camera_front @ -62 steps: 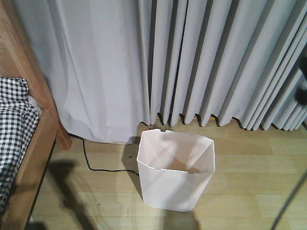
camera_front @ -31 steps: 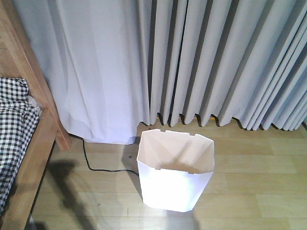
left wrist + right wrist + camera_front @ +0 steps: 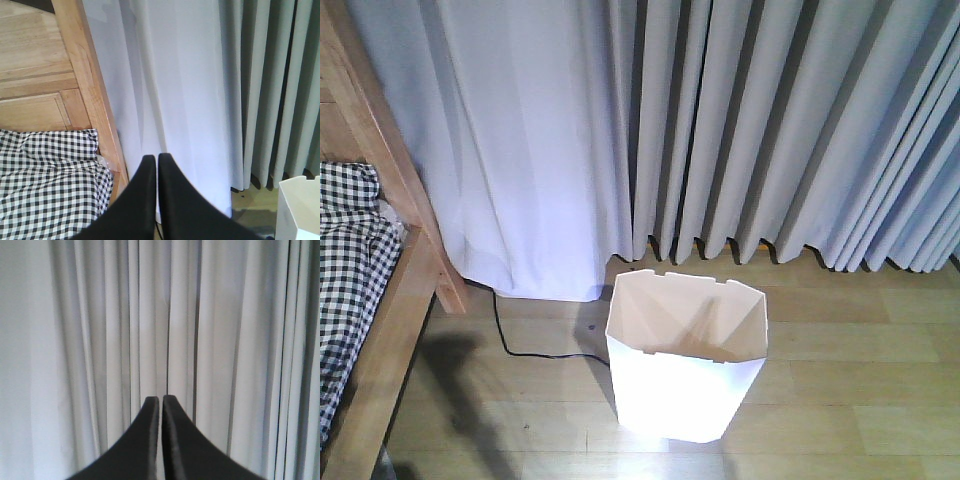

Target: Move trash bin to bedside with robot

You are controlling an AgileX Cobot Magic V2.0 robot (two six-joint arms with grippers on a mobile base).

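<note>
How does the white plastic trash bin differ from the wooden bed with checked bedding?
The white faceted plastic trash bin is plain and stands free on the floor mid-frame; the light brown wooden bed carries black-and-white checked bedding and runs off the left edge. Both sit before the grey curtain.

Trash bin [image 3: 685, 390] upright on floor [image 3: 840, 400]; bed [image 3: 380, 330] left

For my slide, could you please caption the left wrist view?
Shut left gripper facing the curtain, bed to its left, bin at the right edge.
</note>
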